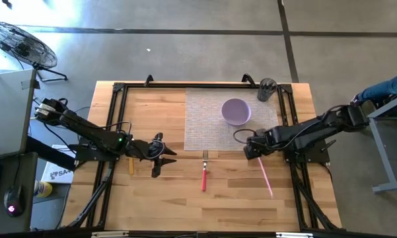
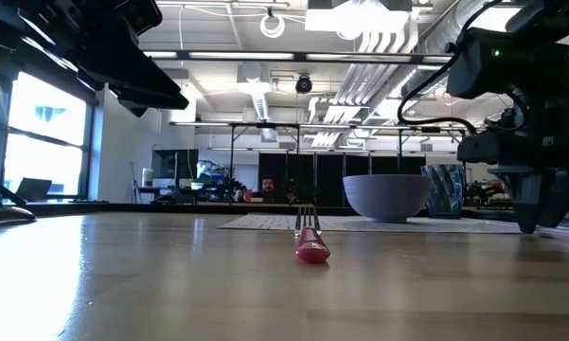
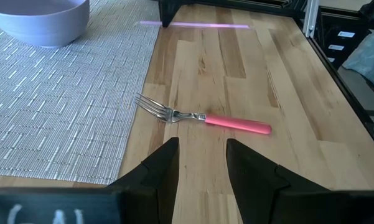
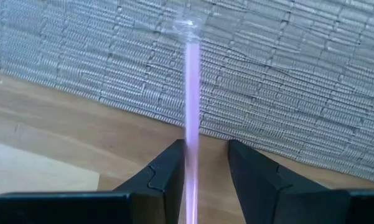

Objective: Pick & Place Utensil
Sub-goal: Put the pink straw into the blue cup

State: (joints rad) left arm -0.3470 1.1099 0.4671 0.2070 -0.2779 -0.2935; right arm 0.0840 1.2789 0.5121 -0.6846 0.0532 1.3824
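A: From above: left gripper [image 1: 160,157] hangs over bare wood left of the red-handled fork [image 1: 203,175], fingers apart, nothing in them. Right gripper [image 1: 253,149] sits at the near edge of the woven placemat [image 1: 205,122], by the top end of the pink utensil [image 1: 265,173]. Purple bowl [image 1: 236,111] on the mat, dark cup [image 1: 266,89] at the far right corner. A box beside the table shows "SA"; rest is cut off.

B: Low view?

A: Fork [image 2: 310,241] lies flat mid-table, tines away from the camera, bowl [image 2: 387,196] behind it. Pink utensil shows only in part, at the right edge.

B: Left wrist?

A: Fingers [image 3: 162,177] spread and empty, fork [image 3: 203,116] on the wood just beyond, tines beside the mat edge. Pink utensil [image 3: 193,25] farther off.

B: Right wrist?

A: Only view that settles the grip: the right fingers [image 4: 167,171] straddle the pink handle [image 4: 191,106], one touching it, the other with a gap. Its far tip rests on the mat [image 4: 286,74]. It's not clamped.
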